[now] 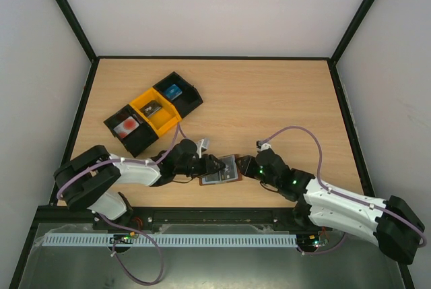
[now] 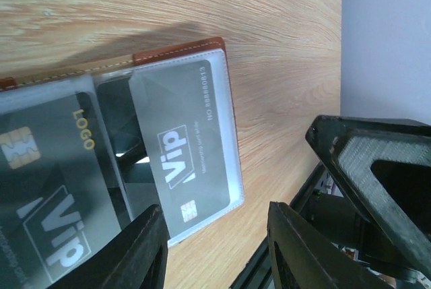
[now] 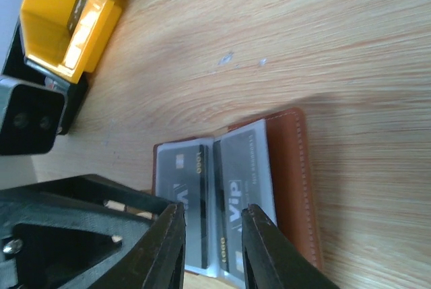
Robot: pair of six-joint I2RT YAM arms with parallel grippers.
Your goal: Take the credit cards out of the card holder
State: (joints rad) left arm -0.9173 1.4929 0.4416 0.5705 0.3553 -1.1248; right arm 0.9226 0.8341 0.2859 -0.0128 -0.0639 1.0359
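The brown card holder (image 1: pixel 225 173) lies open on the table near the front edge, between my two grippers. Its clear sleeves hold two dark grey VIP cards (image 2: pixel 185 141) (image 2: pixel 47 188), which also show in the right wrist view (image 3: pixel 185 181) (image 3: pixel 246 181). My left gripper (image 1: pixel 217 165) (image 2: pixel 219 248) is open at the holder's left side, one finger (image 2: pixel 145 248) over a sleeve's corner. My right gripper (image 1: pixel 246 167) (image 3: pixel 212 248) is open just above the sleeves at the holder's right side. A white card with a red blotch (image 1: pixel 126 126), a dark grey card (image 1: pixel 153 108) and a blue card (image 1: pixel 174 91) lie in trays.
Three joined trays stand at the back left: a black one (image 1: pixel 116 121), a yellow one (image 1: pixel 143 101) (image 3: pixel 47 19) and another black one (image 1: pixel 192 98). The black front rail (image 1: pixel 215 213) runs close in front of the holder. The grippers are nearly touching each other.
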